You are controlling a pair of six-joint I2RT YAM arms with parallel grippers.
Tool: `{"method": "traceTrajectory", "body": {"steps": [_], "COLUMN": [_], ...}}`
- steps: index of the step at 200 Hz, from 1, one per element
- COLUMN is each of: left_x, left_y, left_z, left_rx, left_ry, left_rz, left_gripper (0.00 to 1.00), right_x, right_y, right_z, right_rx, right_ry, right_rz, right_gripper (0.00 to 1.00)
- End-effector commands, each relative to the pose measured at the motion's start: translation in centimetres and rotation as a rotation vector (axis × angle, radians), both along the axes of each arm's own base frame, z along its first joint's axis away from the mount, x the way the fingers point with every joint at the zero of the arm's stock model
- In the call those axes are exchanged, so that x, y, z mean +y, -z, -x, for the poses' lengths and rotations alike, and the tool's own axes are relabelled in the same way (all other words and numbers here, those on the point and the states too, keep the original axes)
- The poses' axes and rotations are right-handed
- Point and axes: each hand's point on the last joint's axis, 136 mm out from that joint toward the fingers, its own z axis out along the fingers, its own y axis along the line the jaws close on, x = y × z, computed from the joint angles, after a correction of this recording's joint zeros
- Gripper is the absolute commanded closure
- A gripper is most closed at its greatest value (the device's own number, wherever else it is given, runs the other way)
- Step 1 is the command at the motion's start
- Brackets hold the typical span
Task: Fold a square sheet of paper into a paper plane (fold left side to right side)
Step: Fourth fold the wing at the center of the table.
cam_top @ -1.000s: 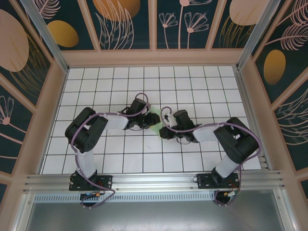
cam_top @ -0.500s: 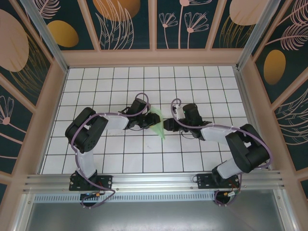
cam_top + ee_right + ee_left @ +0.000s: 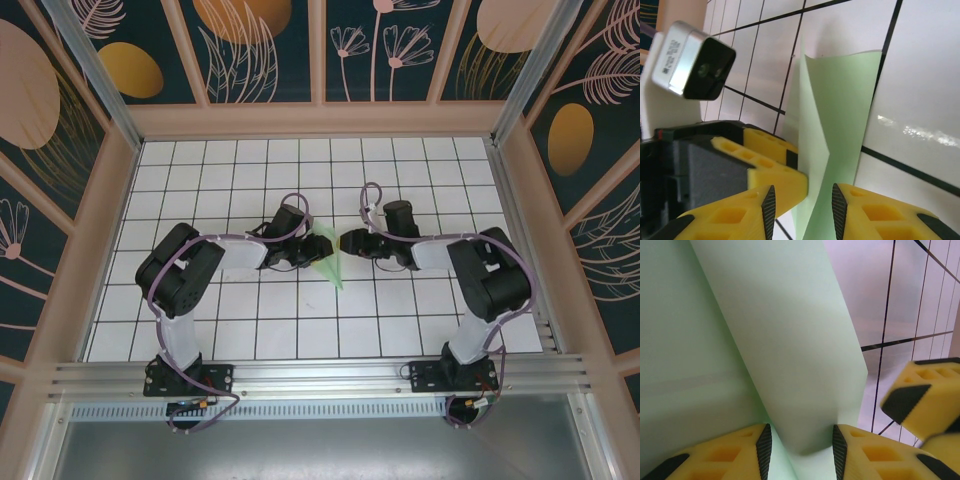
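While the left tool [image 3: 799,442] is holding its jaws part open around a raised fold of the paper [image 3: 765,340], the right tool [image 3: 802,202] is standing with its jaws spread, straddling the upright flap just in front of the left tool. The paper is resting on the worktop [image 3: 920,75] between the two tools. It is partly folded, and a narrow point is reaching out past the left tool toward the near edge.

The step in hand appears to be carrying the left flap over onto the right one. For a clean fold:

- The left tool should be holding firm at the crease, since thin paper is likely to slip once its anchor loosens.
- The right tool should be closing on the flap near its outer edge, not at the crease, so that the flap turns over without crumpling.
- The flap should be travelling in a low arc, with its edges lining up before any pressing down.

Whether the paper is lying flat beyond the left tool cannot be told.
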Motion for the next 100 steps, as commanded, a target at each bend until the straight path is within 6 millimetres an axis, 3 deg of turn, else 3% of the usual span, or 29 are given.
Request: {"method": "traceTrajectory", "body": {"steps": [1,57,100], "left_x": [0.4,0.4,0.3], "left_y": [1.1,1.1,0.9], "left_z": [0.0,-0.1,-0.1], "left_rx": [0.022,0.021,0.018], "left_ry": [-0.012,-0.011,-0.009], "left_rz": [-0.044,-0.043,-0.042], "left_gripper": [0.6,0.6,0.6], "right_x": [0.8,1.1,1.4], "right_y": [-0.8,0.5,0.9], "right_z": [-1.3,-1.4,-1.3], "right_rx": [-0.013,0.026,0.035], "right_ry": [-0.011,-0.025,-0.038], "right_rz": [-0.051,-0.051,-0.055], "right_gripper": [0.63,0.72,0.87]}}
